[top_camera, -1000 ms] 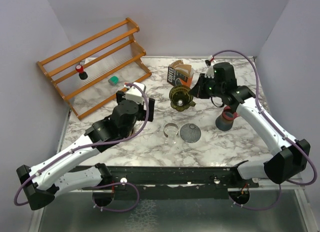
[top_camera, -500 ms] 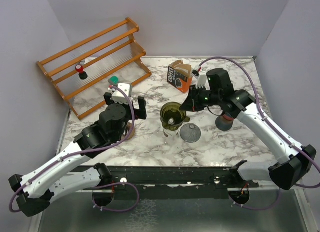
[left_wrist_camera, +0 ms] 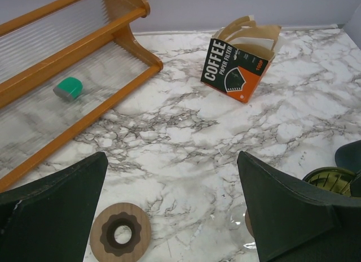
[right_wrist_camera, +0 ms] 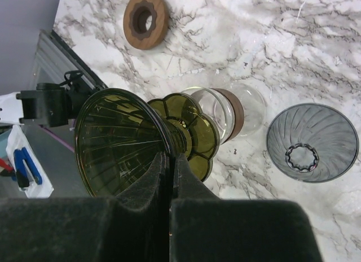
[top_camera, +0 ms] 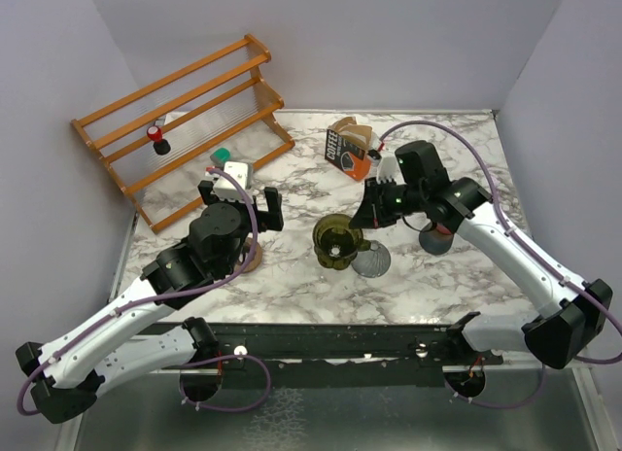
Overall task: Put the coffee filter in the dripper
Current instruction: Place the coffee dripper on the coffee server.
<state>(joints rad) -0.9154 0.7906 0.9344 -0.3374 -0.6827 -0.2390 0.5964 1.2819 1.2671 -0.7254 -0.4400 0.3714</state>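
right gripper (right_wrist_camera: 171, 160) pinched fully closed on the wall of the green dripper (right_wrist_camera: 121, 138), nothing else in it. The dripper is nearside of the coffee filter box (left_wrist_camera: 234, 61), over the glass server (right_wrist_camera: 234, 109); can't tell if they touch. coffee filters (left_wrist_camera: 248, 26) are in the box, brown edges at its open top. left gripper (left_wrist_camera: 169, 217) spread wide, empty, left and nearside of the box, above the wooden ring (left_wrist_camera: 120, 235). grey dripper (right_wrist_camera: 312, 143) is on the marble nearside of the box
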